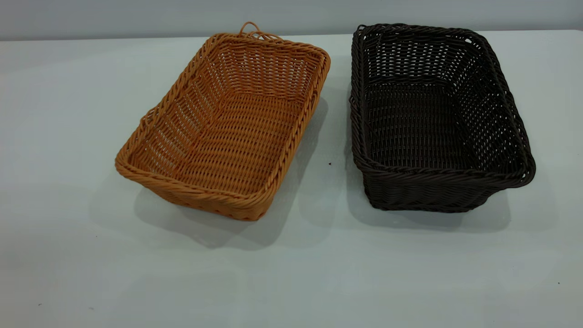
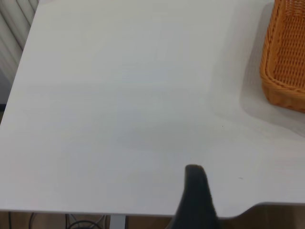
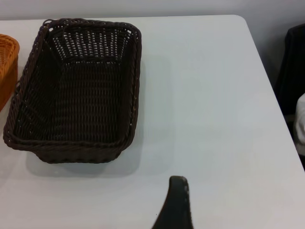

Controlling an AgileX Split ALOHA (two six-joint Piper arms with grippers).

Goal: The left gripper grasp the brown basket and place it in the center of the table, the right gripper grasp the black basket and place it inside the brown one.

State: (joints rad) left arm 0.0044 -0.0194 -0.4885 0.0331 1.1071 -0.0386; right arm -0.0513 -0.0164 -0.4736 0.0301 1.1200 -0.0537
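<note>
1. Left gripper [image 2: 194,191] shows only in its own wrist view, as one dark finger poking up over the table [image 2: 119,95]. I cannot tell if it is open or closed.
2. It holds nothing and hangs above a bare part of the table, near the table's edge. The brown basket [image 2: 286,57] sits well apart from it.
3. The right gripper [image 3: 177,200] is much the same. Only one dark finger shows in its wrist view, so I cannot tell how its fingers are set either.
4. That gripper is over the bare table too, and near the black basket [image 3: 76,90], but not touching it.
5. From the outside camera, no arm can be seen at all.
6. The brown basket [image 1: 223,123] sits on the table [image 1: 68,255], on the left arm's side. It is turned a bit, so it lies at a slant.
7. The black basket [image 1: 432,118] sits on the right arm's side, lying straighter.
8. The two baskets are side by side with a strip of table between them. They do not touch.
9. Both baskets stand right way up, and both have nothing in them.
10. A small loop handle [image 1: 255,31] sticks up at the far end of the brown basket.
</note>
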